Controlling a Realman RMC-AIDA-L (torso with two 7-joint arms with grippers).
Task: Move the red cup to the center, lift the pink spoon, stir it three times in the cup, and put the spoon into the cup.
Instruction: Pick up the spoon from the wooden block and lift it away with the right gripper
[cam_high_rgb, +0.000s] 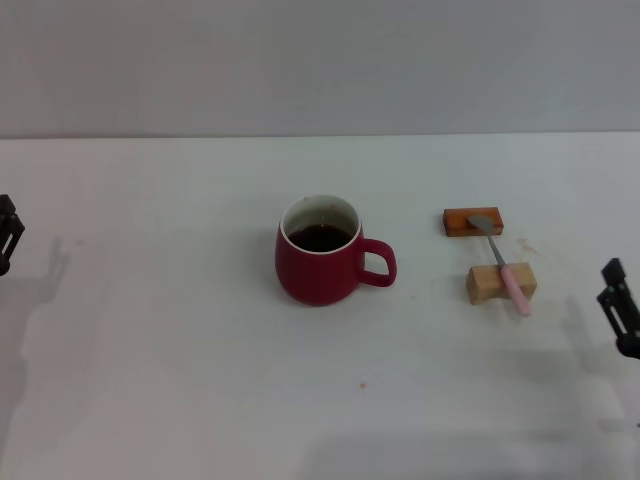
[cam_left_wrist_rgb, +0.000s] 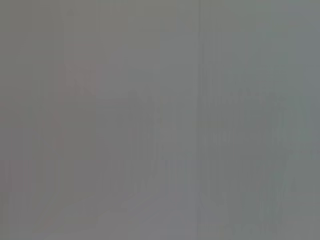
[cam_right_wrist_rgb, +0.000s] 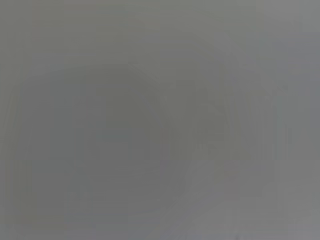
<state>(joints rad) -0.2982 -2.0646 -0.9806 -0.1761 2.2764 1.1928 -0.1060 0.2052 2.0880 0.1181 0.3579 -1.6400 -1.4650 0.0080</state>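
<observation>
On the white table (cam_high_rgb: 180, 400), near the middle of your head view, you've got the red cup (cam_high_rgb: 318, 265) standing upright. Its loop handle points toward the robot's right. White inside, with dark liquid in it, level sitting well below the rim.

Right of the cup, clearly apart from it, two small blocks: an orange-brown block (cam_high_rgb: 471, 221) farther from the robot and a pale wooden block (cam_high_rgb: 497, 283) nearer. They don't touch each other.

The pink spoon (cam_high_rgb: 503, 264) lies bridged across both blocks. Its grey metal bowl rests on the orange-brown block, and its pale pink handle crosses the top of the wooden block and sticks out a bit past its near edge. Spoon is not in the cup and no gripper touches it.

Left gripper (cam_high_rgb: 6, 235) is only a dark sliver at the left edge of your head view, well apart from the cup. Right gripper (cam_high_rgb: 620, 308) shows at the right edge, near the blocks but not touching them. For both, you can't tell how the jaws stand: too little of either is in frame.

Both wrist views give you a flat grey blur, nothing readable.
</observation>
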